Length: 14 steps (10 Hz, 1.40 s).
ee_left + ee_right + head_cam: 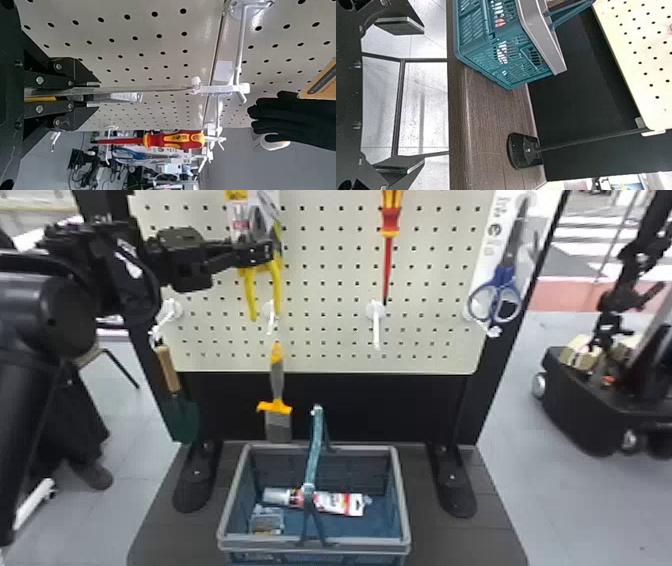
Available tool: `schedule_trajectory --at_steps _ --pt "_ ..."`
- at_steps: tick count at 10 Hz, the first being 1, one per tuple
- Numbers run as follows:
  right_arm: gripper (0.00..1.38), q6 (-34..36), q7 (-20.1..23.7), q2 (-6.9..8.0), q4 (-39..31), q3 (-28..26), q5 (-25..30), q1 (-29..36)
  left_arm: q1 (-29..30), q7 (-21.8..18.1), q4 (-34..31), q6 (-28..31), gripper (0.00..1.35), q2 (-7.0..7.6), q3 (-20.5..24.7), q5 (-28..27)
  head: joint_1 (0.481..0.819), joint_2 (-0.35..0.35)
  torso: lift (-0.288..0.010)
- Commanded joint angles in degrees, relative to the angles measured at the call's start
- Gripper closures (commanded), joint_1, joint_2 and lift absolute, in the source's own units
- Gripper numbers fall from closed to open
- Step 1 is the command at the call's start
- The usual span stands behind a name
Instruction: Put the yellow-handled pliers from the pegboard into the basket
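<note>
My left gripper (262, 252) is in front of the pegboard (325, 290), across the yellow-handled pliers (276, 285), whose handles point down below it. The left wrist view has the left gripper (93, 95) shut on the thin clear pack of the pliers (119, 96), seen edge-on; its far end meets a white hook. On the black base below the board stands the blue-green basket (230, 505), with a tube and a small pack inside. The right gripper (421, 96) is open with nothing between its fingers, near the basket (494, 55).
On hooks are a red-yellow screwdriver (390, 220), blue scissors (500, 290), a trowel (172, 390) and an orange-grey scraper (276, 390). Bare white hooks (376, 325) stick out. The basket's handle (315, 450) stands up. Black gloves (293, 118) are past the hooks.
</note>
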Motion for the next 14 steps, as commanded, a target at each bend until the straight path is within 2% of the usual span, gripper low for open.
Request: schedule_trajectory --at_steps 1,8,14 --pt "0.15 0.0 0.0 0.05 0.0 0.0 0.0 0.0 0.1 0.0 0.0 0.0 1.11 -0.02 0.0 0.1 0.549 0.0 -0.1" --pt "0.15 -0.1 0.0 0.05 0.0 0.0 0.0 0.0 0.1 0.0 0.0 0.1 1.11 -0.2 -0.2 0.4 0.549 0.0 -0.1" --pt "0.15 -0.1 0.0 0.05 -0.7 0.0 -0.1 0.3 1.5 0.2 -6.0 1.8 1.11 -0.81 1.4 -0.5 0.549 0.0 -0.1"
